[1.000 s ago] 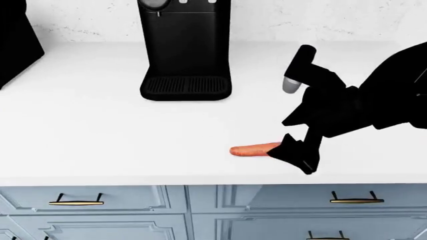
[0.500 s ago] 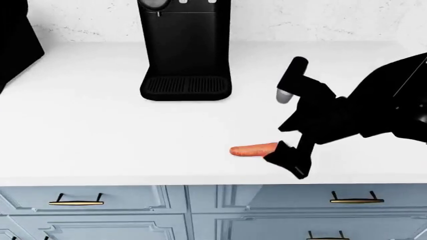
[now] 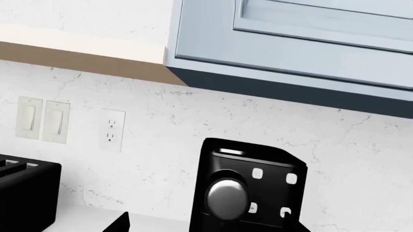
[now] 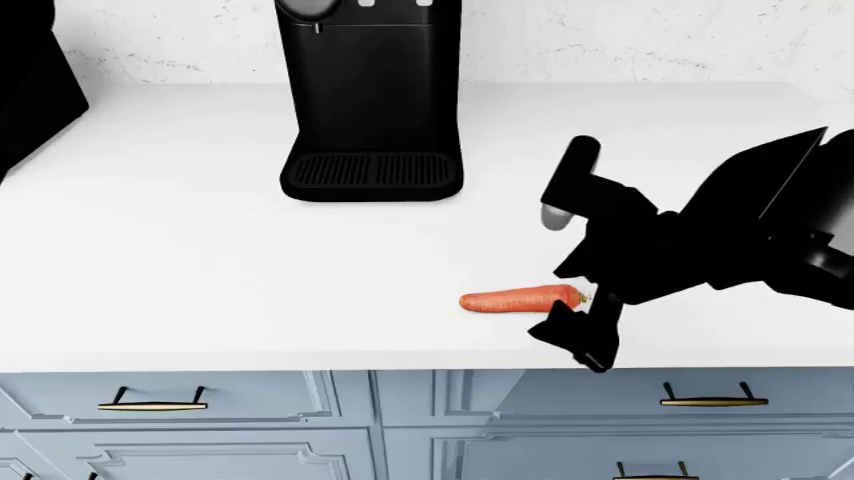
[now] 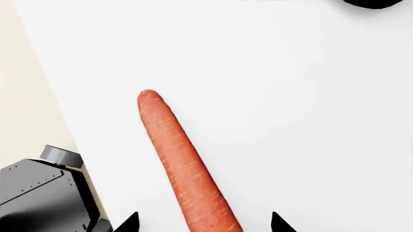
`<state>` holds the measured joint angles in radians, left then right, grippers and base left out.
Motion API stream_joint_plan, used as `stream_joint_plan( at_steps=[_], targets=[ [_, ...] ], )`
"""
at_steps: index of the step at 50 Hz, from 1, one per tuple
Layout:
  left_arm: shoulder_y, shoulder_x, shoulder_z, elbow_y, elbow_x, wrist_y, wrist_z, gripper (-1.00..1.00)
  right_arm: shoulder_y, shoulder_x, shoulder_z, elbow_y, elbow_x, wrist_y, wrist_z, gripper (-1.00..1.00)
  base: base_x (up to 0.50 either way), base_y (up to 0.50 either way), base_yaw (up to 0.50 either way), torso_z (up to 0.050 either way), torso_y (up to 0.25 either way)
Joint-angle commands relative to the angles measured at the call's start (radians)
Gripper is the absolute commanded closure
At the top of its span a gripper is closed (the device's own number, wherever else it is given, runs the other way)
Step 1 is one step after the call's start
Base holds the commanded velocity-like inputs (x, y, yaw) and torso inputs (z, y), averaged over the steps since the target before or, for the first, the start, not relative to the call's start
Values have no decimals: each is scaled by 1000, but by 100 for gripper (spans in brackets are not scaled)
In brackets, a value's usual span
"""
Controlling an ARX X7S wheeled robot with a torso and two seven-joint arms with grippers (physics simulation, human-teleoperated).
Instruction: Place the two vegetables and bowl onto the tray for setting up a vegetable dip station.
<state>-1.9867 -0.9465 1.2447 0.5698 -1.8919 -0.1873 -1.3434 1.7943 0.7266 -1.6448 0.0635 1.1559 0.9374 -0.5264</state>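
An orange carrot [image 4: 521, 299] lies on the white counter [image 4: 200, 260] near its front edge. My right gripper [image 4: 577, 335] is open, at the carrot's stem end, one finger behind it and one in front. In the right wrist view the carrot [image 5: 177, 159] runs between the two spread fingertips [image 5: 129, 223] of the right gripper [image 5: 203, 226], which do not touch it. My left gripper [image 3: 206, 228] is open and empty, raised and facing the wall; it is out of the head view. The cucumber, the bowl and the tray are out of view.
A black coffee machine [image 4: 371, 100] stands at the back of the counter, also in the left wrist view [image 3: 248, 191]. A black toaster [image 3: 26, 193] sits at the far left [image 4: 34, 80]. Blue drawers [image 4: 154, 400] lie below the counter edge.
My right gripper has slid toward the counter's front edge and slightly left, uncovering the carrot's stem end. The carrot has not moved.
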Motion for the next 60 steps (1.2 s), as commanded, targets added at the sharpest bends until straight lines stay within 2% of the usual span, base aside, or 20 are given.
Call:
stream_joint_plan(
  at_steps=[1,9,10,22,29,38,51,55,60],
  targets=[
    [0,-1,-6,-1,-2,-2,0,-100,-34,-3,-46,-21,-42,6,12,-100,0,0,0,0,0],
    [1,-1,-10,0,-2,-4,-2,-100,-33,6,-50,-34,-36,21,15,-100,0,0,0,0,0],
    [0,0,-11,1,-5,-4,-2,-100,-31,12,-55,-50,-44,21,20,100,0,0,0,0,0],
    [4,1,-14,2,-2,-8,-3,-100,-33,0,-29,-15,-52,4,65,100,1,0,0,0,0],
    [5,2,-17,2,-1,-9,-3,-100,-48,8,81,24,-7,-63,217,100,0,0,0,0,0],
    [6,4,-20,4,-2,-11,-4,-100,-26,92,252,-102,72,-195,424,100,0,0,0,0,0],
    [7,2,-27,4,-5,-13,-8,-100,-20,175,295,-277,142,-159,649,100,0,0,0,0,0],
    [8,1,-28,1,-3,-14,-8,-100,-17,187,334,-305,181,-183,721,100,-424,9,0,0,0],
    [4,0,-32,2,-6,-18,-7,-100,6,172,325,-304,128,-168,754,100,-500,4,0,0,0]
  ],
)
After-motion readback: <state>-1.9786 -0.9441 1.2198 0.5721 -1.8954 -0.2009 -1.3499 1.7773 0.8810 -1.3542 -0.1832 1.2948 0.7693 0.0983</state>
